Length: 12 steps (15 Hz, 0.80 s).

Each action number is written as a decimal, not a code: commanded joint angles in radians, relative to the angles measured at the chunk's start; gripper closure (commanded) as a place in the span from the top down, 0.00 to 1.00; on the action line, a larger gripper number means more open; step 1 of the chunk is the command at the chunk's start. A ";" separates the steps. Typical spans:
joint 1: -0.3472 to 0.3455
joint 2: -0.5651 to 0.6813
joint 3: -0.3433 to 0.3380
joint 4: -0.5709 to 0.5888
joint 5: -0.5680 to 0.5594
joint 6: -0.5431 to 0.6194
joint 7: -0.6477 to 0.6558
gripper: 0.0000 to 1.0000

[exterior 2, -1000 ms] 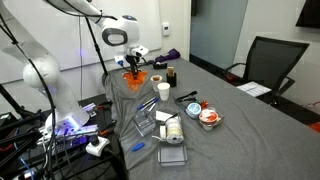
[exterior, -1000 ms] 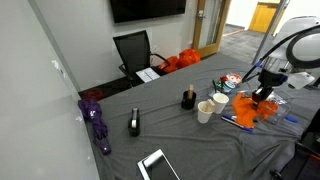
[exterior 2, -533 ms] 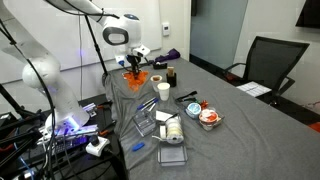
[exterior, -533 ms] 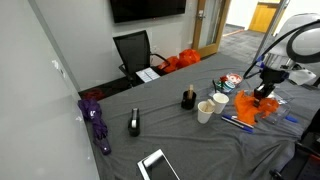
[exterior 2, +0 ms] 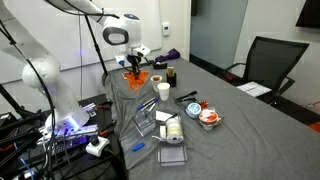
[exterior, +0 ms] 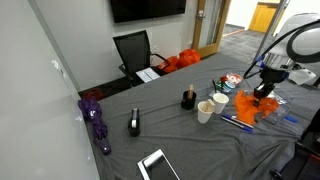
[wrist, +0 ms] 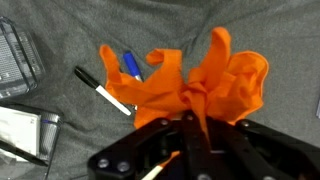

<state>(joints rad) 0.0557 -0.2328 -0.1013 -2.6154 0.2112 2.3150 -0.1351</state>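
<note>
My gripper is shut on a fold of an orange cloth that hangs over the grey tablecloth. In both exterior views the gripper stands right over the cloth, pinching its top. A blue pen and a black-and-white marker lie partly under the cloth's left edge.
A white cup, a second cup and a dark jar stand near the cloth. Clear plastic containers, a bowl with red contents, a purple item, a tablet and an office chair are around.
</note>
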 commanded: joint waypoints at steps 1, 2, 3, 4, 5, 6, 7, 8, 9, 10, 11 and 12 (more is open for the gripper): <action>-0.064 -0.006 -0.032 0.031 -0.040 0.010 -0.085 0.01; -0.088 0.004 -0.043 0.050 -0.076 0.006 -0.090 0.01; -0.105 0.011 -0.057 0.069 -0.097 0.000 -0.106 0.01; -0.122 0.023 -0.077 0.093 -0.102 -0.009 -0.121 0.01; -0.134 0.033 -0.095 0.114 -0.098 -0.008 -0.141 0.01; -0.142 0.046 -0.114 0.138 -0.081 -0.007 -0.169 0.01; -0.150 0.065 -0.132 0.169 -0.063 -0.019 -0.189 0.01; -0.157 0.079 -0.145 0.193 -0.054 -0.024 -0.201 0.01; -0.161 0.094 -0.156 0.215 -0.039 -0.023 -0.215 0.01; -0.164 0.103 -0.165 0.233 -0.015 -0.024 -0.224 0.01; -0.168 0.118 -0.172 0.256 0.006 -0.045 -0.227 0.01; -0.171 0.130 -0.176 0.269 0.026 -0.045 -0.234 0.01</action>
<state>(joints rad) -0.0961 -0.1652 -0.2696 -2.4195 0.1790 2.3112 -0.3263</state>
